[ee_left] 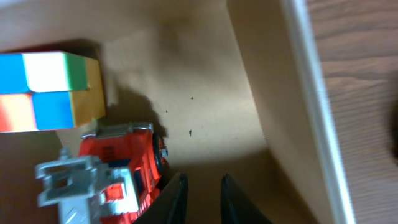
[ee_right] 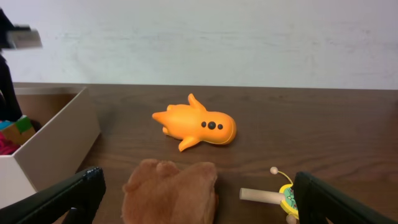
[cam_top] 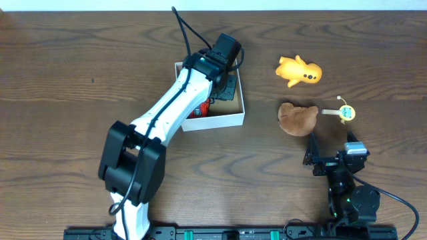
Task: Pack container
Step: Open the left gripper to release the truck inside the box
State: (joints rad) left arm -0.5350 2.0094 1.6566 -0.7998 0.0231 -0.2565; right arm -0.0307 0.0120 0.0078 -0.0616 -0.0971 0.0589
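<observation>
Left gripper (ee_left: 202,190) lowered inside the container (ee_left: 267,93) with nothing gripped
The reach into the box is judged to be for setting toys on its brown floor. The jaws are parted only narrowly and nothing is held between them. A red truck (ee_left: 124,158) is seen just left of the fingertips, with a coloured cube (ee_left: 50,90) beyond it. The right gripper (ee_right: 199,198) is spread wide and empty. A brown plush (ee_right: 171,190) lies just ahead and an orange toy (ee_right: 199,124) further off, neither packed yet
</observation>
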